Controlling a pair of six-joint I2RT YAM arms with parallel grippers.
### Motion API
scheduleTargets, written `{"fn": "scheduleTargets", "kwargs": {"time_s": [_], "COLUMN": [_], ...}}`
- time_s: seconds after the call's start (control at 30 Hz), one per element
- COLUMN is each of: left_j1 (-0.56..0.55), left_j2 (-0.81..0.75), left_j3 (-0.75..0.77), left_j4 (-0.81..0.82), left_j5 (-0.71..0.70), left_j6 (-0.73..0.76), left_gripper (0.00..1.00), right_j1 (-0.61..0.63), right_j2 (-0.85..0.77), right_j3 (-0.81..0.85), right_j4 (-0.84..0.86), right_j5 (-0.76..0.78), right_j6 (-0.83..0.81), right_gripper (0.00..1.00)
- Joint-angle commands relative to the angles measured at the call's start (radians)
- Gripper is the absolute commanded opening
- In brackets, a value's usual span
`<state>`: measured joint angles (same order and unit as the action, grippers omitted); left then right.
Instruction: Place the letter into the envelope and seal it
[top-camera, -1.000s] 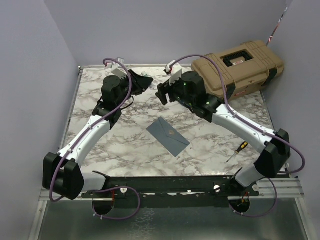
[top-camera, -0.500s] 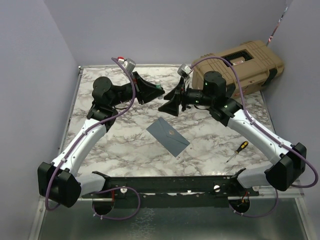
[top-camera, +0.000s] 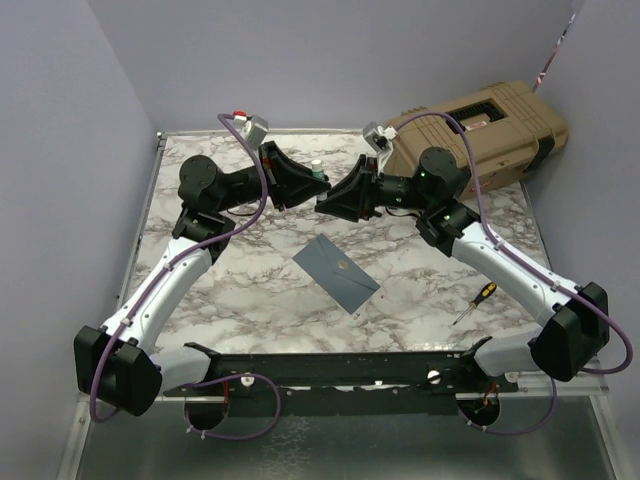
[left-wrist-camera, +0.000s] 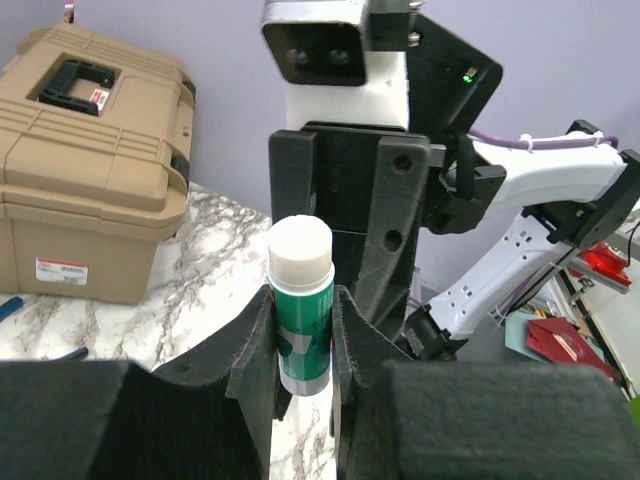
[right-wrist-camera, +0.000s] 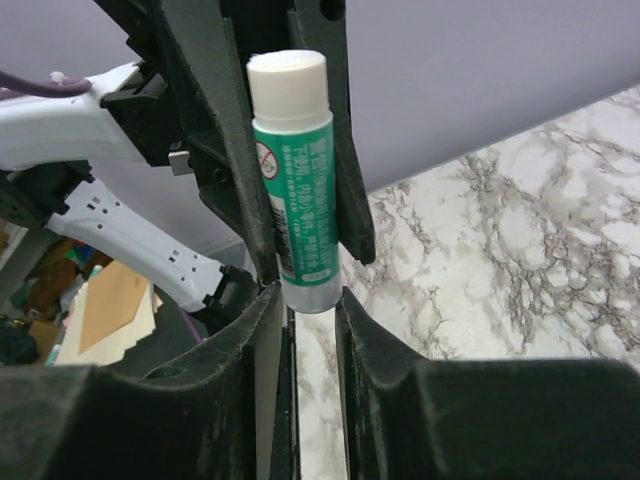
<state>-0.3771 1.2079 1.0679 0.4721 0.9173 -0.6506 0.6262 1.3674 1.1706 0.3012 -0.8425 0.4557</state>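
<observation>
Top external view: left hand (top-camera: 318, 185) and right hand (top-camera: 325, 205) meet tip to tip in the air over the far half of the desk (top-camera: 250, 290), with a glue stick (top-camera: 316, 170) upright between them.
Left hand: closed on the green body of the stick, white end up; the left wrist view shows this plainly.
Right hand: fingers a narrow slot apart, the stick's lower end right at their tips; whether they pinch it cannot be told.
Why held so: probably a pass from one hand to the other, or a two-handed hold to open the stick, so glue can go on the flap.
Envelope (top-camera: 336, 272): flat and slantwise near the middle of the desk, apart from both hands; no raised flap to be seen.
Letter: not visible in any view; likely already inside.
Step in hand: sealing, by that judgement.
Also there: tan case (top-camera: 480, 130) at the far right corner, screwdriver (top-camera: 473, 303) beside the right arm.
</observation>
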Motion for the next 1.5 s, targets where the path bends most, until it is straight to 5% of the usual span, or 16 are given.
{"fn": "scheduleTargets", "kwargs": {"time_s": [0.0,0.2,0.47,1.1,1.47], "left_j1": [-0.003,-0.003,-0.005,-0.005,-0.005], "left_j2": [-0.027,-0.038,-0.039,-0.051,-0.039], "left_j3": [0.011,0.003,0.000,-0.023,-0.026], "left_j4": [0.058,0.074,0.088,0.091,0.091], "left_j5": [0.009,-0.013,-0.016,-0.080,-0.080], "left_j6": [-0.026,-0.042,-0.067,-0.087,-0.106], "left_gripper": [0.00,0.00,0.00,0.00,0.00], "right_j1": [-0.007,-0.006,-0.006,-0.007,-0.006], "right_j2": [0.020,0.028,0.046,0.046,0.042], "right_j3": [0.006,-0.013,0.006,-0.006,-0.010], "right_j4": [0.147,0.236,0.278,0.237,0.304], "right_j5": [-0.083,-0.106,-0.092,-0.001,0.024], "right_j6": [0.104,0.166,0.203,0.201,0.252], "right_gripper": [0.30,0.42,0.44,0.69,0.65]}}
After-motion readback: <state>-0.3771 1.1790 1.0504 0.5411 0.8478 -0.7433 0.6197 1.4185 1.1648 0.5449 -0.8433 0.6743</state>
